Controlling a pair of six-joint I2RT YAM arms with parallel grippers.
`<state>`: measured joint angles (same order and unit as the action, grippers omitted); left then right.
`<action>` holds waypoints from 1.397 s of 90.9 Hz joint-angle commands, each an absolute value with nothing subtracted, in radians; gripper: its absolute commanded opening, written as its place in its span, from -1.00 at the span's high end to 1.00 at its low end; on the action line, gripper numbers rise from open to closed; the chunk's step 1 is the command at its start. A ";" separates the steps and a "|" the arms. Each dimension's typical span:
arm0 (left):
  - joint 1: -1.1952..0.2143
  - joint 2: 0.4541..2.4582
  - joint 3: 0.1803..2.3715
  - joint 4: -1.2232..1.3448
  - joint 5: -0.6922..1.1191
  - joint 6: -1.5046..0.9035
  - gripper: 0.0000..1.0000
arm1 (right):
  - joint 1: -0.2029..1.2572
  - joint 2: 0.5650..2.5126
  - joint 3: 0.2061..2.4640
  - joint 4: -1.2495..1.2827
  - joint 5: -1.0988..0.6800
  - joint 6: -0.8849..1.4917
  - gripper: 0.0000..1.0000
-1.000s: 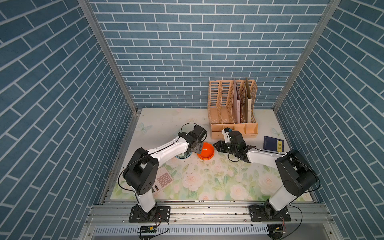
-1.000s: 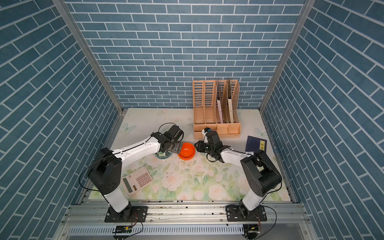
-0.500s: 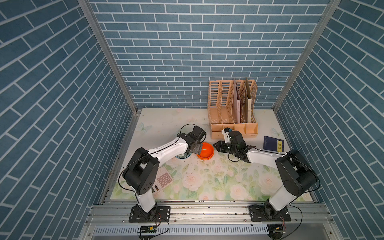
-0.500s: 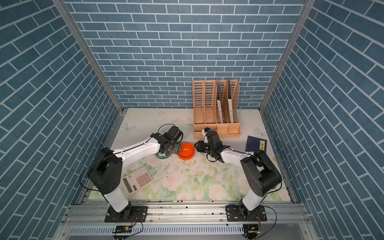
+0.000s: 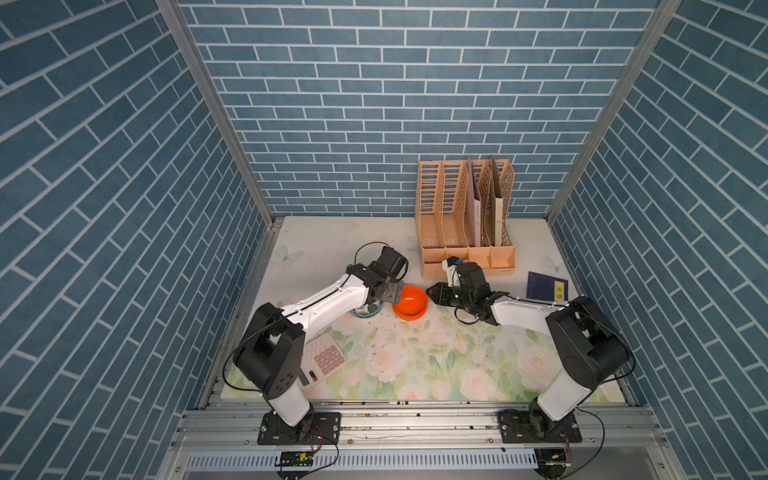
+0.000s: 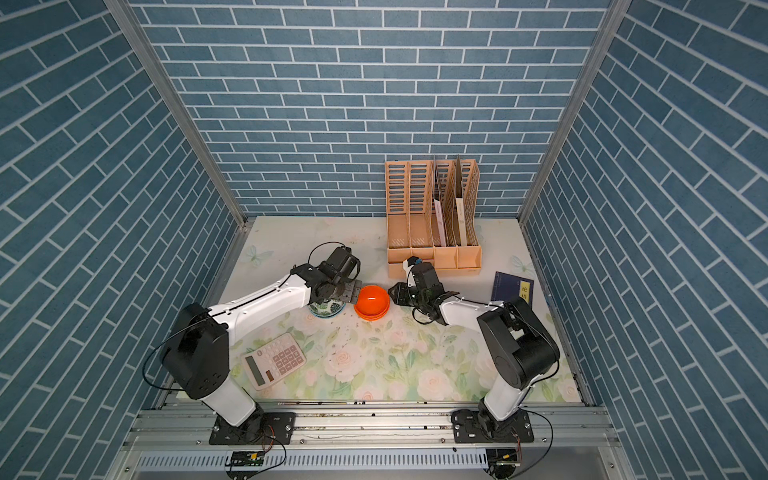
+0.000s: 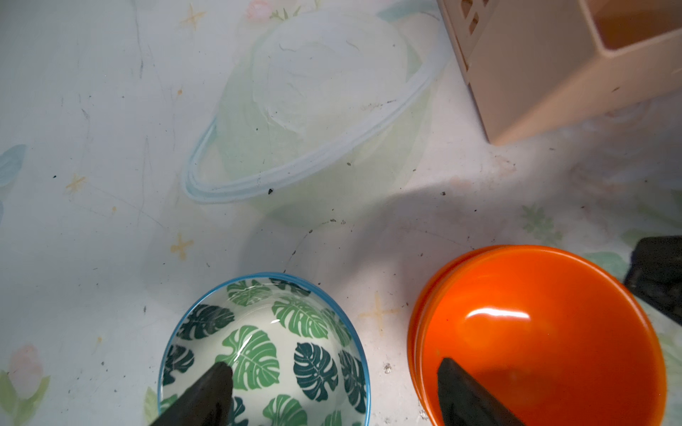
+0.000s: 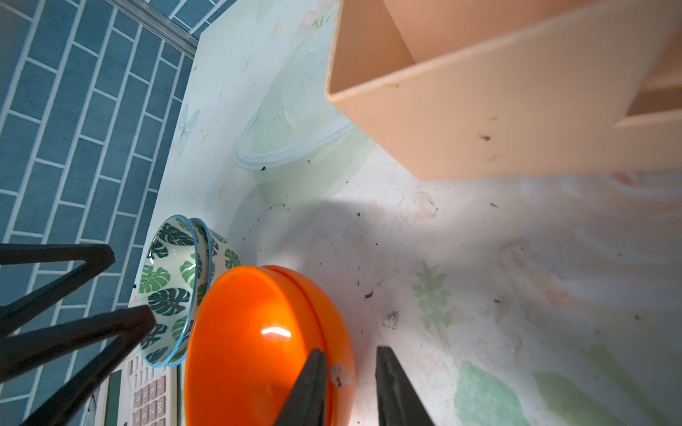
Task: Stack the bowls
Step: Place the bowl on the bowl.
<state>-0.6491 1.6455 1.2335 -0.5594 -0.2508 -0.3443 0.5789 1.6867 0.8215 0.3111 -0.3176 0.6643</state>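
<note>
Floral table [image 7: 110, 110] | left tool [image 7: 336, 366] splayed over bowls [image 7: 265, 350] | right tool [image 8: 350, 352] ajar astride orange bowl [image 8: 251, 332] rim

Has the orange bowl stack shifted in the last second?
No. The orange bowl stack sits at the same spot just in front of the file organizer's left corner, in both top views.

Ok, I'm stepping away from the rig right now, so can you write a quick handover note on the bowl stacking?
The left gripper is open wide, poised over the gap between the two bowl pairs, holding nothing.
The right gripper has its jaws narrowly apart astride the rim of the orange bowls, not visibly clamped.
The two orange bowls are nested, and the two leaf-print bowls are nested. The pairs sit side by side, slightly apart.
Done: two pairs stacked.
Left: merge them into one stack, probably the narrower leaf-print pair into the orange pair.
</note>
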 commanded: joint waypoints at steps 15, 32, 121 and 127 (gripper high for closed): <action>-0.623 1.598 1.243 -0.566 -0.248 -0.355 -0.80 | 0.555 1.716 0.769 0.458 -0.402 0.749 0.51; -0.617 1.587 1.247 -0.570 -0.250 -0.354 -0.79 | 0.553 1.739 0.755 0.513 -0.432 0.799 0.54; -0.586 1.568 1.248 -0.572 -0.249 -0.345 -0.79 | 0.537 1.742 0.683 0.630 -0.452 0.870 1.00; -0.586 1.569 1.251 -0.574 -0.249 -0.345 -0.80 | 0.531 1.733 0.680 0.629 -0.450 0.868 1.00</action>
<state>-0.5926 1.5837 1.2335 -0.5629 -0.2447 -0.3477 0.5423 1.7546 0.6895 0.5964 -0.4461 0.8597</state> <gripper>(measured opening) 0.897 0.052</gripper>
